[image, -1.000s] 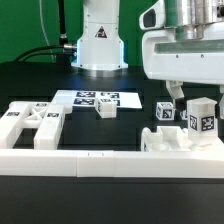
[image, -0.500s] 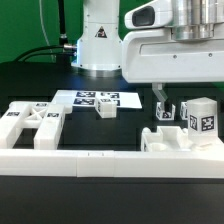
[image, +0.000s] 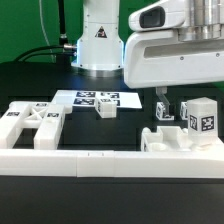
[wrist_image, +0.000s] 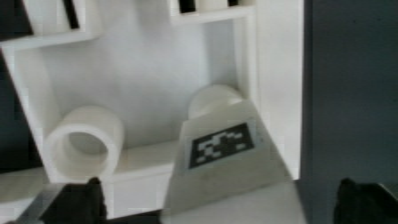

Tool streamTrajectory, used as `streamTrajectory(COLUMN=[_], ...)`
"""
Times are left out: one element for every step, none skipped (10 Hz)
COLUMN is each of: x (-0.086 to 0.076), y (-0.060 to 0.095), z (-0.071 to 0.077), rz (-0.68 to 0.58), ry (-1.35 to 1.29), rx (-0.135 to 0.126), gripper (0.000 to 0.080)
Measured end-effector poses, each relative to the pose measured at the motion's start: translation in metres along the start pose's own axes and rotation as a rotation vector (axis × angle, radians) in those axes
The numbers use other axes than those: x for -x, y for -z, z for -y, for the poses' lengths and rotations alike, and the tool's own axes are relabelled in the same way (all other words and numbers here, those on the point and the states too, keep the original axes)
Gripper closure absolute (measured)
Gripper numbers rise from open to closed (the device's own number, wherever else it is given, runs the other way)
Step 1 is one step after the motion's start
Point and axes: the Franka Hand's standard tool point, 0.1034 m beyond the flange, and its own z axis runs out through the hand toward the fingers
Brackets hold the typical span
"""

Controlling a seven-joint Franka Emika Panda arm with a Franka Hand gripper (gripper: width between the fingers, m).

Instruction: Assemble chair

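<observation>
The chair lies in loose matte white pieces. At the exterior view's right, a tagged block (image: 203, 114) stands on a low notched part (image: 178, 142), and two smaller tagged pieces stand on the table behind it. My gripper (image: 178, 104) hangs just above them, open, with one dark finger (image: 159, 99) showing. In the wrist view a tagged wedge-like piece (wrist_image: 221, 145) stands between my two dark fingertips (wrist_image: 79, 200), with a gap on each side. A round socket (wrist_image: 82, 146) sits beside it. My gripper (wrist_image: 222, 206) holds nothing.
A framed chair piece (image: 30, 122) lies at the exterior view's left. A small white block (image: 106, 111) sits by the marker board (image: 95, 99). The long low white rail (image: 100, 165) runs along the front. The robot base (image: 100, 40) stands behind.
The hand has stayed over the tagged pieces. The jaws stay wide apart; the chair pieces have not moved.
</observation>
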Motion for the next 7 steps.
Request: streamTrajectory(x=[-0.0015,-0.0012,-0.0012,-0.0012,-0.0012,-0.0012,-0.0013], y=[0.0009,0.0004,0.0003,0.0003,0.0003,0.0003,0.0003], z=[0.0018,0.0007,0.0006,0.0006,0.0006,0.0009,0.0013], rz=[-0.002,-0.002,-0.002,-0.002,-0.002,-0.002,-0.002], ry=[0.024,0.02,0.02,0.016,-0.001,-0.034,-0.122], rx=[-0.001,0.0,0.0,0.0,0.0,-0.001,-0.003], gripper=[0.0274,0.0426,0.0515,0.0515,0.0515,0.0515,0.0515])
